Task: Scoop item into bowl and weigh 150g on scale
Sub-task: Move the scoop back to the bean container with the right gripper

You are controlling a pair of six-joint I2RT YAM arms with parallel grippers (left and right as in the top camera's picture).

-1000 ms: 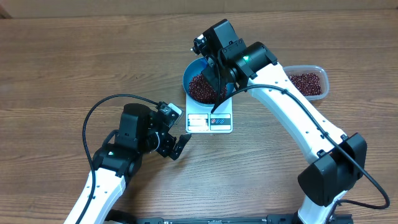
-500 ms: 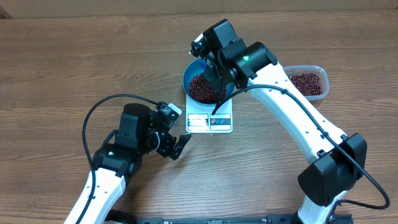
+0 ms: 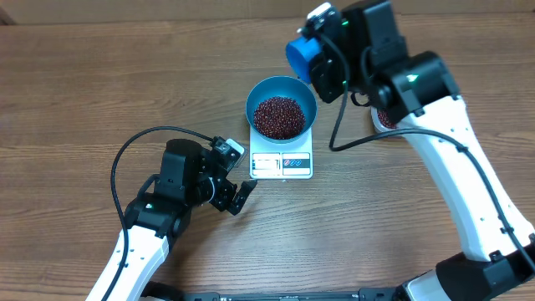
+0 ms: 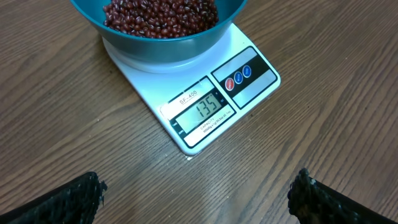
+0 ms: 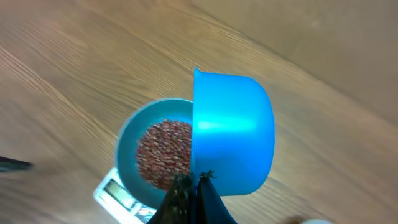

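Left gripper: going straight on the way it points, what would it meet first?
Most likely the front edge of the small white square digital scale, centred ahead of the left gripper; the round blue bowl sits beyond it. Height clearance is unclear.

Wooden table (image 3: 84,84) under a blue scoop (image 3: 301,54) (tipped sideways).

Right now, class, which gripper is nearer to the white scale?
Left. The left gripper is open just off the front-left corner of the scale. The right gripper, shut on the blue scoop, is up beyond the bowl, on its far side.
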